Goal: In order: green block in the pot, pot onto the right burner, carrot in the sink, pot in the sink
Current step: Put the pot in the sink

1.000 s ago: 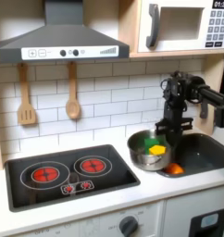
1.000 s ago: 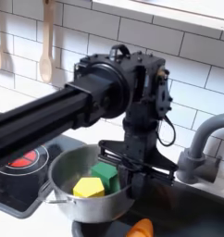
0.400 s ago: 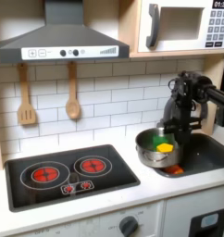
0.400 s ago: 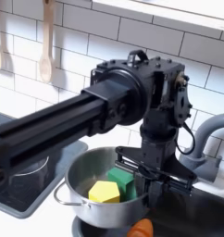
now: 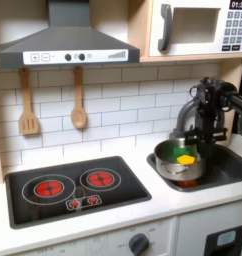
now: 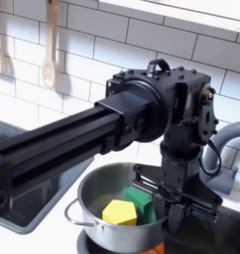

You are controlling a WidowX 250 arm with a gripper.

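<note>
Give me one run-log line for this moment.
stage: pot carried over sink | gripper: shut on pot rim | pot holds: green block, yellow piece

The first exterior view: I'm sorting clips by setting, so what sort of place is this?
Most likely a toy play kitchen: a black cooktop with red ringed burners, a range hood, a microwave, and a sink by the white tiled wall.

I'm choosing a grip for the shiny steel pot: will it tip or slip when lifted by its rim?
The round, shiny silver steel pot looks smooth, so its rim may slip between the fingers. The green block and yellow toy piece lie loose inside, so they could shift. Held by one side, it would probably tilt.
</note>
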